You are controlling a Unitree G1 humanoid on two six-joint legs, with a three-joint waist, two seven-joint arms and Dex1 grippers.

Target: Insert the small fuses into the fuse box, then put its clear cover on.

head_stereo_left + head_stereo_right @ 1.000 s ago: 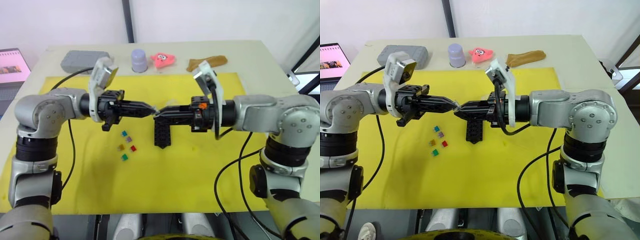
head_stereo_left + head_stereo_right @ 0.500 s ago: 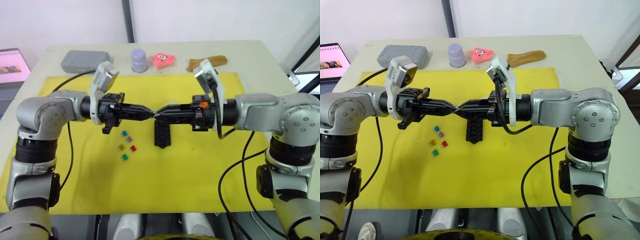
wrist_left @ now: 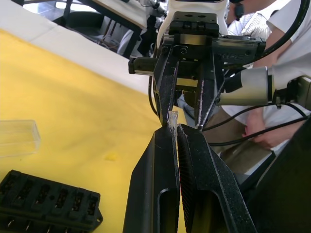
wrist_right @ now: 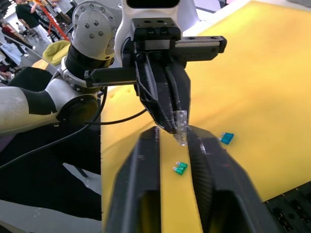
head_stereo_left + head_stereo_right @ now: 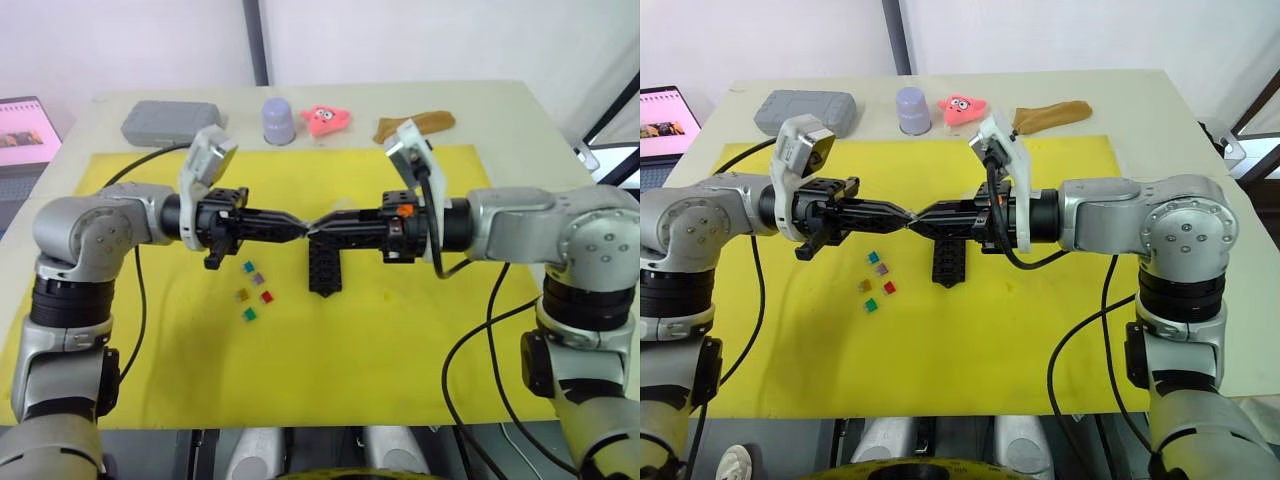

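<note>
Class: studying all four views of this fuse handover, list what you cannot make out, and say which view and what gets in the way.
- Fuse box: its near edge is cut off by the left wrist view's border.
- Clear fuse: any marking is too small to read, with the left gripper shut on its upper end.
- Fuse box slots in the head views: partly hidden under the right gripper; filled or empty cannot be told.

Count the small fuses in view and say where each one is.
6. Five lie loose on the yellow mat left of the fuse box: teal, grey, amber, red, green. A sixth, clear fuse is pinched in the left gripper, at the right gripper's tips.
</note>
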